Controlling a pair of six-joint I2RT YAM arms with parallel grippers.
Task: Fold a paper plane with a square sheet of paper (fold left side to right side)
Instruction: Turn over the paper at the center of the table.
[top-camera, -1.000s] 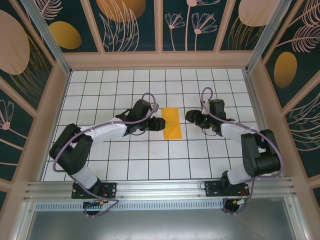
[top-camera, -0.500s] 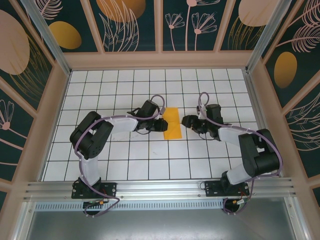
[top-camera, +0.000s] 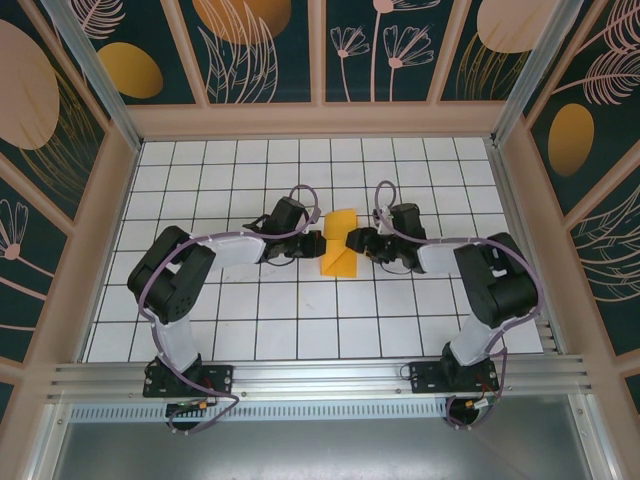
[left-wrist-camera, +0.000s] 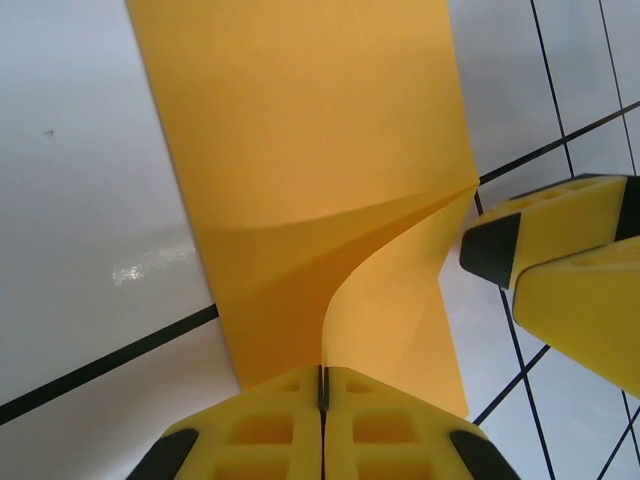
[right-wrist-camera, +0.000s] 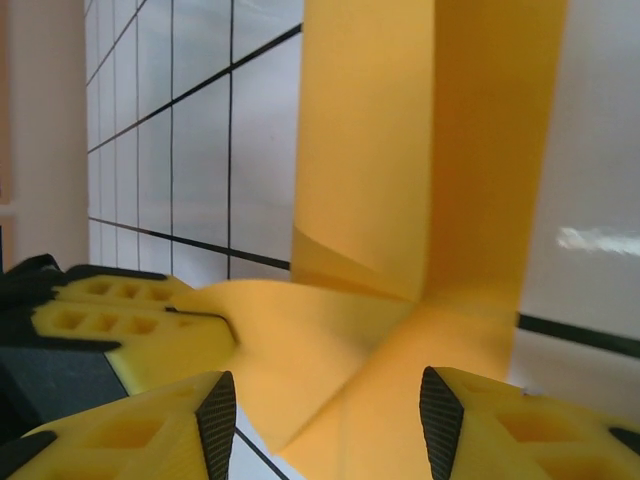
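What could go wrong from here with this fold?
1. The left gripper pinches only the thin edge of the sheet, so the lifted flap may slip or tear.
2. The flap bows in a curve, so the crease may land crooked.
3. The right gripper, open, sits close by, so fingers may collide.

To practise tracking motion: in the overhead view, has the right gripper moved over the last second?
Yes. The right gripper has slid left across the white grid table, from clear of the square sheet of paper to its right edge.
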